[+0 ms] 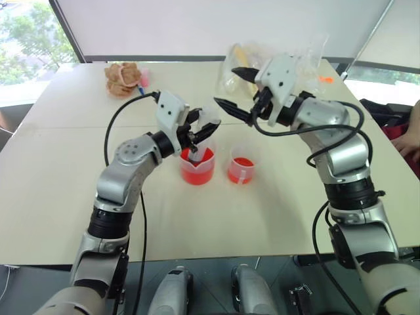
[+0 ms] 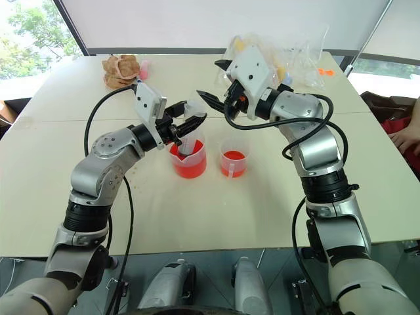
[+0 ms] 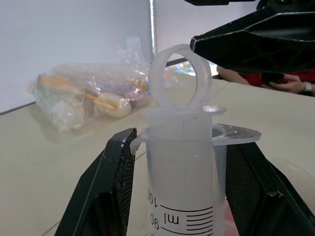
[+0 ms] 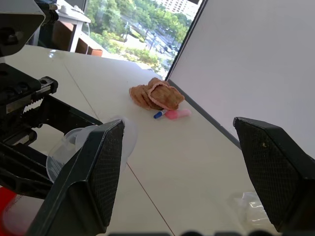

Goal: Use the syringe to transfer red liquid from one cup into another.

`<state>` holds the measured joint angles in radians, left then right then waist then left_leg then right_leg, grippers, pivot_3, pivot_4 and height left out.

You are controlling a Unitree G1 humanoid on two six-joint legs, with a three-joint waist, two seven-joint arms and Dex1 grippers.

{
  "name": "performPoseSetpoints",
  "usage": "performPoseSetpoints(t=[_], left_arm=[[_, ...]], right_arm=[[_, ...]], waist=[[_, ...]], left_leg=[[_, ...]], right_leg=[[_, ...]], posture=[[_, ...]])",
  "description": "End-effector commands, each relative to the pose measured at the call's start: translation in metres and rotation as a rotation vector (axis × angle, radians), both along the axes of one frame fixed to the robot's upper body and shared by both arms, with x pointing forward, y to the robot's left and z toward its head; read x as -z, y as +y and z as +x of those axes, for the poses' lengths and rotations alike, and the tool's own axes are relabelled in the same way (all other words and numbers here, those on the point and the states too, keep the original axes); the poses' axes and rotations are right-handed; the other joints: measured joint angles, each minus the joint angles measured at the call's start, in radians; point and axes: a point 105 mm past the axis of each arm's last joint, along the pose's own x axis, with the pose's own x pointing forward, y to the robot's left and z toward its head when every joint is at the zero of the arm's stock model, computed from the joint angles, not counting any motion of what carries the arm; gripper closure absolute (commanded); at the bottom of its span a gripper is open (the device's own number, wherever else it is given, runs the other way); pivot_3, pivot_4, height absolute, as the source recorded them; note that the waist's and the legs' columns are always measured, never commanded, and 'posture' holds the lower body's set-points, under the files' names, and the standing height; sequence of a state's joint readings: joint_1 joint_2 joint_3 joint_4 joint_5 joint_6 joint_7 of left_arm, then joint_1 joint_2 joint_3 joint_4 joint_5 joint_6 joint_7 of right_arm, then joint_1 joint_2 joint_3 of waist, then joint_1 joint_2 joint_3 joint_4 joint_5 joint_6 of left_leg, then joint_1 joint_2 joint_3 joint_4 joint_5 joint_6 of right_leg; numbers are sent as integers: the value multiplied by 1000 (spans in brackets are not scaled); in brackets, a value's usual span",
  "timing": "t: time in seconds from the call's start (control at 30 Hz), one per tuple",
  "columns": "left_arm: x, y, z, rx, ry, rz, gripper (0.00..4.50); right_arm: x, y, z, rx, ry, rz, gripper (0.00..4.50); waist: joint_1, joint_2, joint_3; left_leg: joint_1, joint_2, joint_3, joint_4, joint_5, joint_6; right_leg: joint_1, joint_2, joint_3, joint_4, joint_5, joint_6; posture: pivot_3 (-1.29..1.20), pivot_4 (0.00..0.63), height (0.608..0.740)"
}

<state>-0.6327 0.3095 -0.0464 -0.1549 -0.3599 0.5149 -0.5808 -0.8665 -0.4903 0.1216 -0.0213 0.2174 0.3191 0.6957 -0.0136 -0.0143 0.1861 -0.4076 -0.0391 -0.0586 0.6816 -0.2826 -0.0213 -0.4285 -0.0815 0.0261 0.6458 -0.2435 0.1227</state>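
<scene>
syringe tip: the lower end of the syringe [image 1: 194, 146] is sunk in the wider cup [image 1: 197, 167] behind the red liquid [image 1: 197, 172]; the tip cannot be made out.
syringe barrel: in the left wrist view the picture edge cuts it off partway through the printed scale.
bag contents: the clear bags [image 2: 289, 60] at the far side of the worktop [image 1: 72, 197] hold yellow and white pieces, too blurred to identify.
brown bundle: the heap [image 1: 121, 79] near the far left corner is too small to name.
person: a hand [image 2: 407, 139] at the right edge, the arm cut off.
</scene>
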Motion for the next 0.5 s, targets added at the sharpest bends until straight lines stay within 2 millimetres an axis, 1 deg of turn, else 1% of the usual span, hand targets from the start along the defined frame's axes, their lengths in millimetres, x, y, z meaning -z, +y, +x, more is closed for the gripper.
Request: performPoseSetpoints(t=[0.03, 0.23, 0.33, 0.5], left_arm=[[-26, -6, -15, 44, -107, -40, 2452], [-33, -6, -16, 30, -145, -71, 2452], [-33, -6, -16, 28, -146, -75, 2452], [-31, -6, -17, 37, -136, -80, 2452]], right_arm=[[-4, -1, 3, 20, -22, -24, 825], [13, 5, 5, 23, 10, -112, 825], [16, 8, 4, 20, 13, -123, 825], [17, 8, 9, 49, 6, -124, 825]], waist=[[0, 0, 0], [0, 0, 0], [0, 0, 0], [0, 0, 0]], left_leg=[[0, 0, 0, 0, 0, 0], [0, 0, 0, 0, 0, 0], [0, 0, 0, 0, 0, 0], [0, 0, 0, 0, 0, 0]], right_leg=[[0, 0, 0, 0, 0, 0], [0, 0, 0, 0, 0, 0], [0, 0, 0, 0, 0, 0], [0, 0, 0, 0, 0, 0]], posture=[[0, 150, 740], [0, 150, 740], [0, 150, 740], [0, 150, 740]])
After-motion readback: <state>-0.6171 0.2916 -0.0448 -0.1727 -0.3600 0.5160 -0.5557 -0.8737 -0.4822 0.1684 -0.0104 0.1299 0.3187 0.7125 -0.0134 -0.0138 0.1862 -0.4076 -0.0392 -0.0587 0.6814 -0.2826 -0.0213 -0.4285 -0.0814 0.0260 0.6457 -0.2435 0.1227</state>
